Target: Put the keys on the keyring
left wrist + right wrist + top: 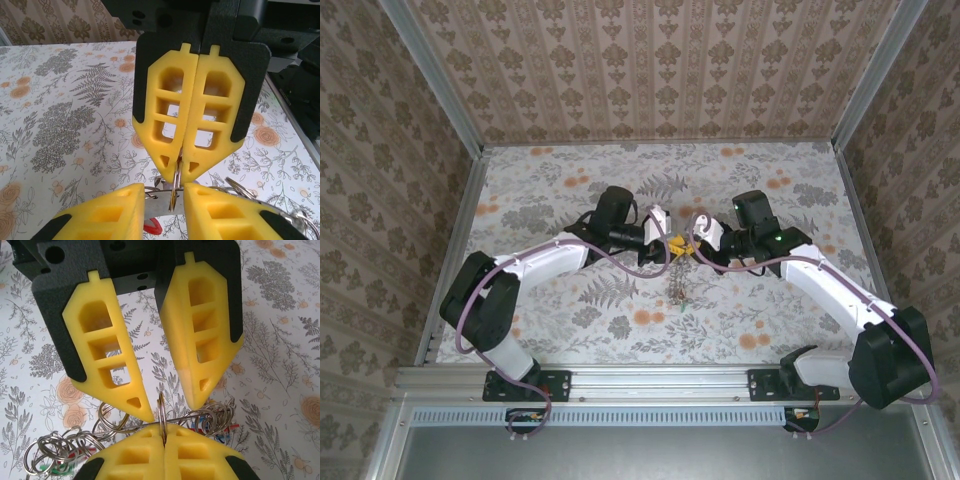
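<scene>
The keys (pixel 677 285) are nearest the arm bases. They sit in a bunch just on the near side of the spot where the two grippers meet. I think they hang from the keyring (pixel 176 185), a thin metal ring seen from its edge. So little of it shows that I can't be sure it is the keyring.

The right gripper (pixel 164 434) has its fingers pressed together on that ring. The left gripper (pixel 172 410) points at it, tip to tip. Its fingers are a little apart, one on each side of the ring, and they hold nothing.

To do this step well, I think the right gripper should hold the ring firm so it can't turn. The left gripper should go for one key only and come in slowly. It should pinch flat on the coloured head so the key can't spin.

The tangle is what gets in the way. Lots of small rings (pixel 50 452) cross over each other around the keys, so the wrong one could get caught. A red key head (pixel 152 229) peeks out just under the left fingers. The two sets of fingers are also very near and could bump.

Farther off is the flowery table (pixel 550 180). The papered wall (pixel 650 70) stands well away, so neither is a bother.
</scene>
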Tool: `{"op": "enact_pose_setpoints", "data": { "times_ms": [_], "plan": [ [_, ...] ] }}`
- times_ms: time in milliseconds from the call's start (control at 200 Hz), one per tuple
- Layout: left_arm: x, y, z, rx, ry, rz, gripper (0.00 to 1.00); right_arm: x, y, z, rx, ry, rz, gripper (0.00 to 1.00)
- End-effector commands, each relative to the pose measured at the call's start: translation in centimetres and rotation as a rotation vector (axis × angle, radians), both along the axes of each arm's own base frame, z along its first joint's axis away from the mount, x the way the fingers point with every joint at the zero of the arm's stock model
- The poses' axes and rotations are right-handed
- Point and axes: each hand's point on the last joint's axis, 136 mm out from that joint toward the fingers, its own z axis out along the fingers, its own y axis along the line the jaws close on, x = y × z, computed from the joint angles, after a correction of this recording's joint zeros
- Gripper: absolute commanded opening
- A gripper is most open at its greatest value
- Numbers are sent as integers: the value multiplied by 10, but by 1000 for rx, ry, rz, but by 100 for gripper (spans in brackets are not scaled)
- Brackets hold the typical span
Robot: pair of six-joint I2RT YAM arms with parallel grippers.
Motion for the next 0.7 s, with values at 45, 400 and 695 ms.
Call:
{"op": "enact_pose_setpoints", "data": {
  "times_ms": [45, 400, 695],
  "plan": [
    [-8, -4, 17, -13, -44, -36, 26, 5, 5, 18, 13, -54, 20, 0],
    [-9, -7, 20, -18, -52, -42, 0, 5, 3, 18, 3, -57, 3, 3],
    [-7, -3, 30, -172, 9, -43, 0, 11, 5, 26, 223, -65, -11, 15]
  ]
}}
